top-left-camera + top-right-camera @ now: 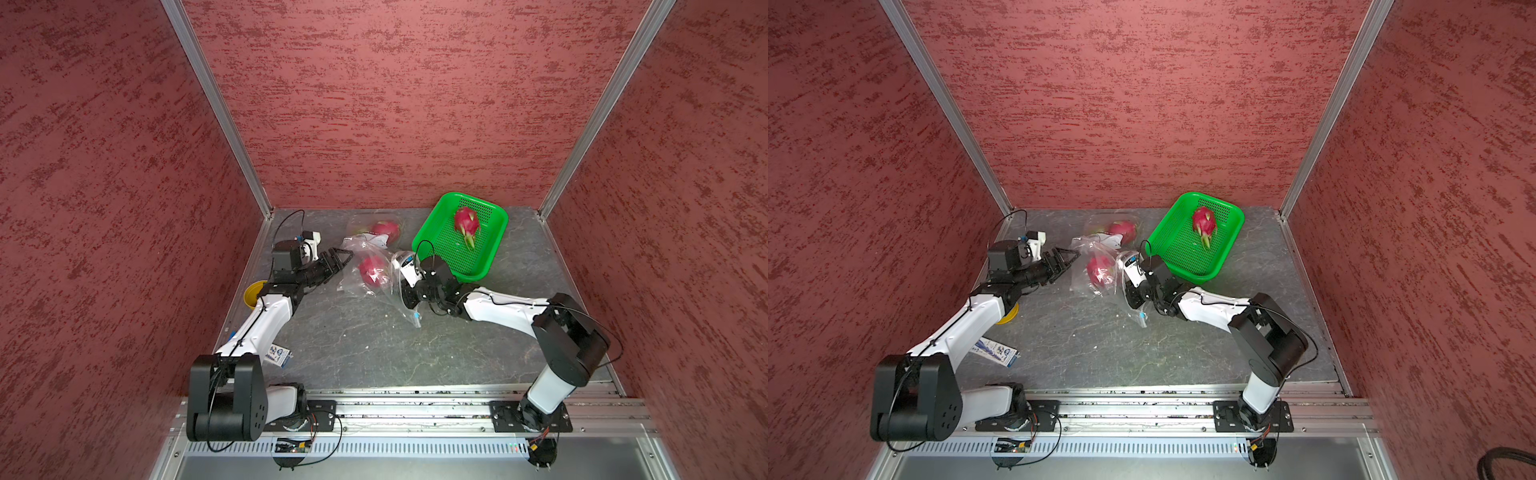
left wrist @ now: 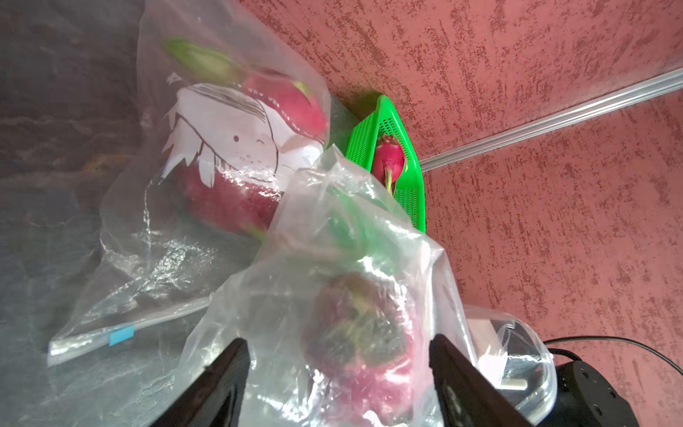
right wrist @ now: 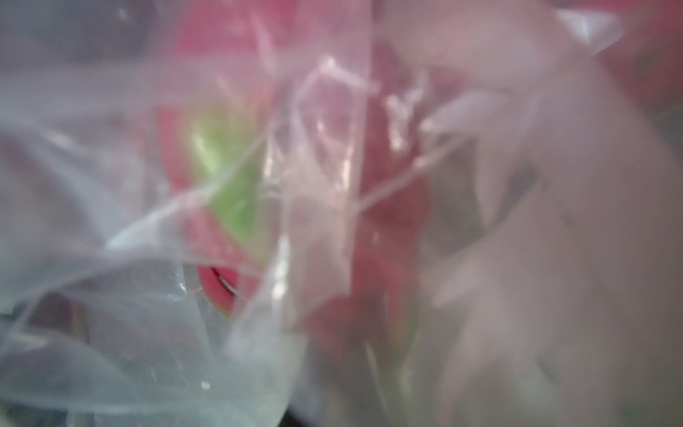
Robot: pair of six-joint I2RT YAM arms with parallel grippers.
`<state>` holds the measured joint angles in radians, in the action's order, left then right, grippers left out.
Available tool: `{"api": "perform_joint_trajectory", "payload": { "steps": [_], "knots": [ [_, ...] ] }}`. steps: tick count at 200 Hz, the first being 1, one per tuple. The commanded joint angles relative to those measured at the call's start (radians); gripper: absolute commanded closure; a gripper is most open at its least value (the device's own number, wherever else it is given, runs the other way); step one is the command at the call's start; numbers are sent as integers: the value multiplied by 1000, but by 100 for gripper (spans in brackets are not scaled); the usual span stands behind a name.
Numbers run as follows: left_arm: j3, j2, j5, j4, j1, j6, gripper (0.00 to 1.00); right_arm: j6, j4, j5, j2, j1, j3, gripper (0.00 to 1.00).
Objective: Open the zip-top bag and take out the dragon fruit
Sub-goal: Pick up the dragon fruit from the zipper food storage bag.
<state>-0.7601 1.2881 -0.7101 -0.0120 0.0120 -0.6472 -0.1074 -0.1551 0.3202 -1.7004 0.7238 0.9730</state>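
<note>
1. In a top view, one dragon fruit (image 1: pixel 466 220) is lying in the green basket (image 1: pixel 496 245), already out of its bag. Two more are sitting inside clear film on the table, one (image 1: pixel 371 270) between the arms and one (image 1: pixel 384 227) farther back. The left gripper (image 1: pixel 343 257) is pointing at the nearer bagged fruit with its jaws standing apart. The right gripper (image 1: pixel 409 301) is sitting half buried in the zip-top bag (image 1: pixel 392 299), whose blue slider (image 1: pixel 417 318) is hanging just beside it. Its jaws are pressed together and seem to be pinching the film.
2. In the left wrist view, the fingers (image 2: pixel 221 384) are standing spread on either side of a bagged fruit (image 2: pixel 362 332). Film is lying against them, but nothing is being clamped. Beyond, a printed bag (image 2: pixel 229 148) is covering more pink fruit.
3. In the right wrist view, blurred, crumpled film is filling the frame, with pink and green showing through. The jaws themselves are not showing here.
4. Judging by looks, the fruit is likely firm, fairly heavy and apt to roll, with scales that would bend or snap. It is best gripped across its thick middle. The film is looking thin, limp and slippery, so the stiffer zip edge is offering the surest hold, one lip per gripper.
</note>
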Motion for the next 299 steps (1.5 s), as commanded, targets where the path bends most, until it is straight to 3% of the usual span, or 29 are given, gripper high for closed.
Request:
{"api": "perform_joint_trajectory", "payload": {
  "steps": [1,32,51,86,96,130,144,219,299],
  "knots": [
    [14,15,-27,-49,7,4,20,-15,-34,6,24,-4,-14,100],
    [21,53,16,-50,14,52,21,-24,-59,18,51,-8,-35,100],
    [35,104,-34,-142,17,9,22,-34,-78,33,65,-9,-46,100],
    [34,167,-92,-287,-20,-56,34,-46,-101,40,67,-9,-58,100],
    [24,175,-96,-297,-30,-54,43,-49,-106,39,67,-10,-60,100],
    [3,169,-104,-316,-20,-61,90,-57,-101,33,73,-15,-66,100],
    [-2,151,-83,-306,-8,-50,100,-66,-98,28,84,-21,-75,100],
    [-71,80,115,-165,90,59,100,-126,-109,47,199,-47,-161,100],
    [-125,122,161,-152,171,59,100,-241,-244,88,311,-100,-276,100]
  ]
}}
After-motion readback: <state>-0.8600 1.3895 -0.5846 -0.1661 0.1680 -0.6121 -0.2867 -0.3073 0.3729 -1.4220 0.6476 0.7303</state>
